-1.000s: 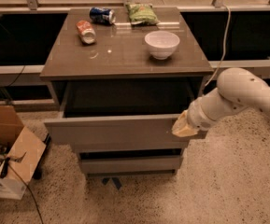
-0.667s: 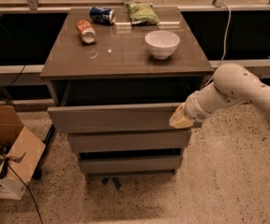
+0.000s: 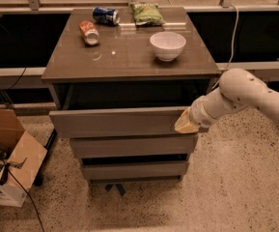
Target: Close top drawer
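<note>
Touching the right end of the partly open top drawer (image 3: 115,122), the gripper (image 3: 185,125) has its jaws seemingly together.

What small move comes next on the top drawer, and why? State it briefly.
Probably push the top drawer straight in. The tool sits against the right end of its front, which juts out past the two lower fronts, with a dark gap under the tabletop.
</note>
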You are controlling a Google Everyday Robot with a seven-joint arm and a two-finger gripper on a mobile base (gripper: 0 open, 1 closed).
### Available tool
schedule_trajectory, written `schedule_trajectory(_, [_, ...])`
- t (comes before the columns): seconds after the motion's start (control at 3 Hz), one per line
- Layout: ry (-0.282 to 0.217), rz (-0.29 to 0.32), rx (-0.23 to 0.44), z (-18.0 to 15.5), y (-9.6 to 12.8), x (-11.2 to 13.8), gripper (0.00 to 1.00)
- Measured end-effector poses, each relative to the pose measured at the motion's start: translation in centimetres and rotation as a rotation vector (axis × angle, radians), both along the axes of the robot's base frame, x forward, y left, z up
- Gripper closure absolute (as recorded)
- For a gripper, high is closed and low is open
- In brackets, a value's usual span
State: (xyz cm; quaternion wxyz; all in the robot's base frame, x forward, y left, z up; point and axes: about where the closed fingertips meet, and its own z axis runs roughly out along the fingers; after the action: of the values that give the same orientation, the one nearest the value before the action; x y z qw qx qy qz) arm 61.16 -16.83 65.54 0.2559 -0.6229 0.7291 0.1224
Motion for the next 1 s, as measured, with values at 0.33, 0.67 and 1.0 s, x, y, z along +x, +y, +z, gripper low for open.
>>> schedule_trajectory(0.33, [-0.045, -0.023, -0.004, -1.1, -0.3, 2.4, 1.00])
schedule_trajectory(0.67, [-0.071, -0.042, -0.014, -1.8, -0.9, 4.2, 1.00])
schedule_trajectory(1.0, [-0.071, -0.042, -0.014, -1.8, -0.9, 4.2, 0.81])
